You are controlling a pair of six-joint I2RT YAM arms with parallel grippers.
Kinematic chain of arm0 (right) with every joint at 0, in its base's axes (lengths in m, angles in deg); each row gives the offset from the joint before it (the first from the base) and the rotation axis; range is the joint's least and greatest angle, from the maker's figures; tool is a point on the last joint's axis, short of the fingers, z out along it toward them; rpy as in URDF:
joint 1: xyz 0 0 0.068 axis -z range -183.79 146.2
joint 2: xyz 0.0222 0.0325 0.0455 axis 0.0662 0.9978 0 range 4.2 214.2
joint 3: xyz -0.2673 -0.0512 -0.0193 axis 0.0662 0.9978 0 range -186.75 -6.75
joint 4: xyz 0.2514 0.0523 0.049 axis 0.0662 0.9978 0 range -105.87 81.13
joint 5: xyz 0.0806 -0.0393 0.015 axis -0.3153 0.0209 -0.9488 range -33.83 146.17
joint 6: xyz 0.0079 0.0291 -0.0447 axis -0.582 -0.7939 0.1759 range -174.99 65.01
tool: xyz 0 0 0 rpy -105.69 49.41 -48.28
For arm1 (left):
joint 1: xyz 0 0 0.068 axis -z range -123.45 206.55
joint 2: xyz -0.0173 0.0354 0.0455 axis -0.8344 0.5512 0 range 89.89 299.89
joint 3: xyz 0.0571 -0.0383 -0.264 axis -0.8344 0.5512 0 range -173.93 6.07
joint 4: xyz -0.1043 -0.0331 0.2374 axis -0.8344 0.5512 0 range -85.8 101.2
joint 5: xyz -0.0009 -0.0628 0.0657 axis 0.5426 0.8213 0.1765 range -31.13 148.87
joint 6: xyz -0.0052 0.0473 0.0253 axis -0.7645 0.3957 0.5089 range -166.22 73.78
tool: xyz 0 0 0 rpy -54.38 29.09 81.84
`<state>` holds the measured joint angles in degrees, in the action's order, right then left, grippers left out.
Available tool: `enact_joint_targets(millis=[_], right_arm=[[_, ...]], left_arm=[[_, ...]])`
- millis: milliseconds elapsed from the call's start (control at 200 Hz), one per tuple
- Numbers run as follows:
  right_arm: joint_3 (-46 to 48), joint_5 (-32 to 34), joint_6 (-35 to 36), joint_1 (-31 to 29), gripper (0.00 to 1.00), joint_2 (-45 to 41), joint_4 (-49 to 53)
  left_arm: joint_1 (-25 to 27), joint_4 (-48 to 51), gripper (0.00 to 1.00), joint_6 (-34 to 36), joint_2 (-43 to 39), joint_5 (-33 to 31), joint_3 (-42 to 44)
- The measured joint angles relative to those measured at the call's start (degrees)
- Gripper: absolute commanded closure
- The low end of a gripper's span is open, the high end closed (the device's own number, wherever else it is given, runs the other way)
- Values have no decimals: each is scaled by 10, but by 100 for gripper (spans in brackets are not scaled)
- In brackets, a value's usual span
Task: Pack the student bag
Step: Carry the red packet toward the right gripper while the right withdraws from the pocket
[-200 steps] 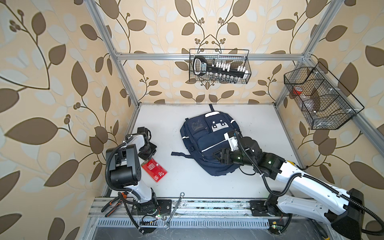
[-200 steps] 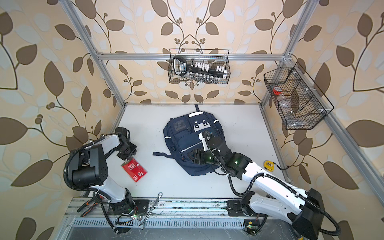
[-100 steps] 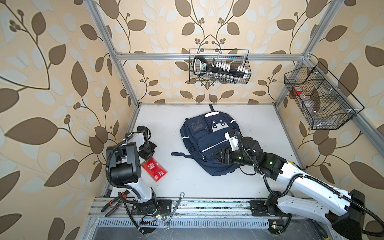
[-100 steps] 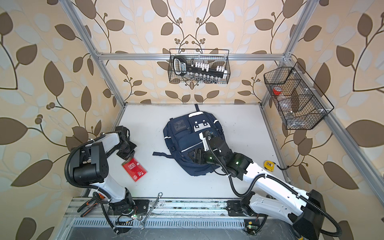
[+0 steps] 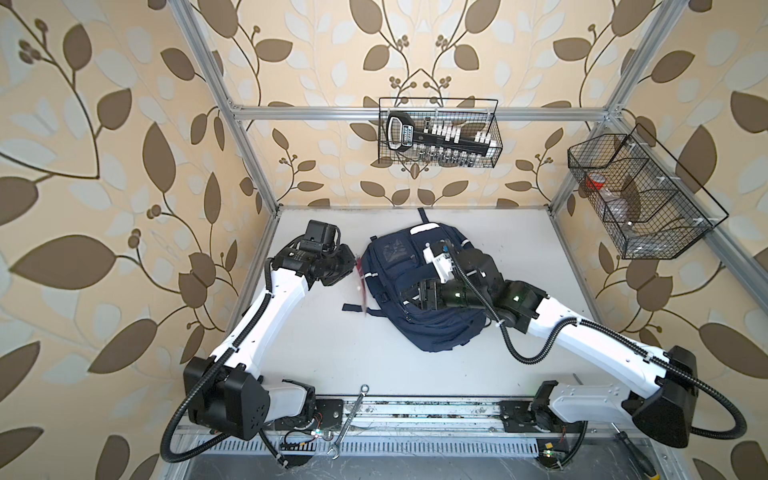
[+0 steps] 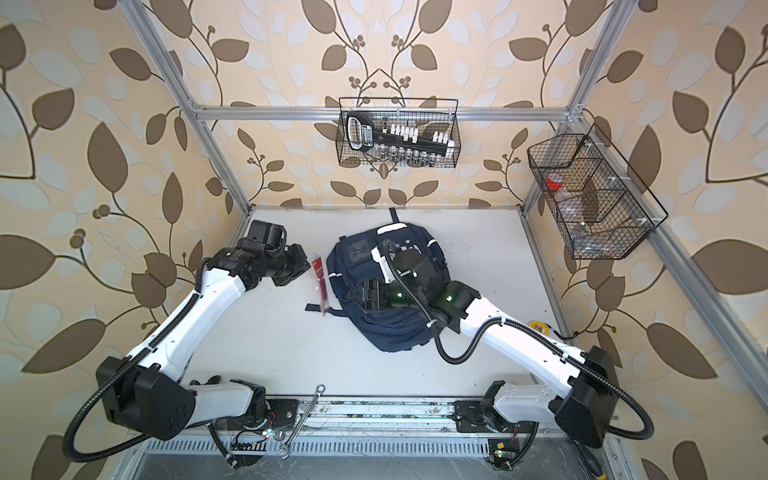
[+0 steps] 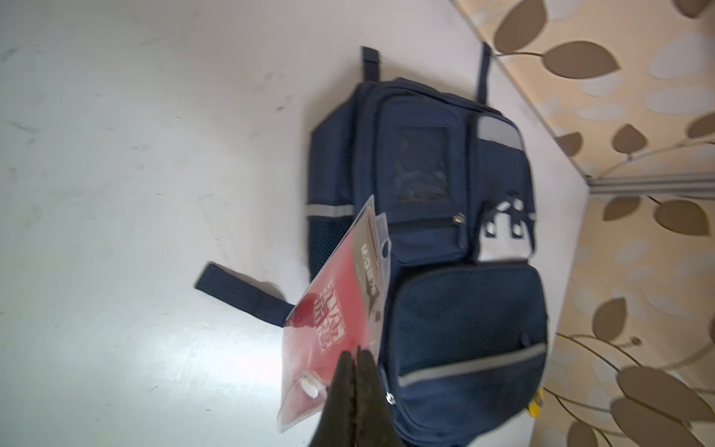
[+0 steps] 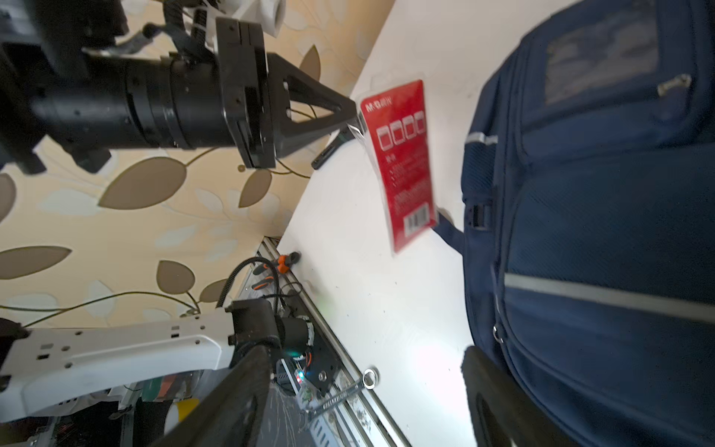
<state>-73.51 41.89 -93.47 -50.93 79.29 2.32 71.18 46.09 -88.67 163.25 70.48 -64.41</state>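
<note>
The student bag (image 5: 432, 328) (image 6: 395, 336), a navy backpack with reflective stripes, lies flat on the white table, front pockets up. My left gripper (image 5: 353, 266) (image 7: 354, 354) is shut on one corner of a red plastic-wrapped packet (image 5: 360, 282) (image 7: 336, 309). The packet (image 8: 406, 154) hangs on edge above the table, just beside the bag's left side. My right gripper (image 5: 409, 293) (image 8: 363, 360) hovers open over the bag's left half with nothing between its fingers. The bag's (image 8: 599, 232) zip pockets look closed.
A wire basket (image 5: 438, 137) with a socket set hangs on the back wall, another wire basket (image 5: 640, 199) on the right wall. A wrench (image 5: 353, 409) lies on the front rail, orange-handled pliers (image 8: 284, 263) at the front left, a yellow tape measure (image 6: 538, 326) right of the bag.
The left gripper shut on the red packet, lifted it off the table at the front left and carried it to the bag's left side. The right gripper's jaws opened wider.
</note>
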Motion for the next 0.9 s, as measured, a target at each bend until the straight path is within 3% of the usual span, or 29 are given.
enact_joint_targets(millis=[220, 525, 800, 900], right_arm=[[-64, 48, 25, -2, 17, 52, 2], [-105, 120, 47, -50, 23, 104, 38], [-160, 170, 40, -59, 33, 148, 77], [-176, 182, 38, -59, 48, 163, 86]], left_arm=[[61, 1, 100, -42, -5, 53, -12], [80, -2, 100, -77, -11, 91, -69], [83, -5, 100, -90, -23, 115, -79], [84, -7, 100, -93, -23, 123, -79]])
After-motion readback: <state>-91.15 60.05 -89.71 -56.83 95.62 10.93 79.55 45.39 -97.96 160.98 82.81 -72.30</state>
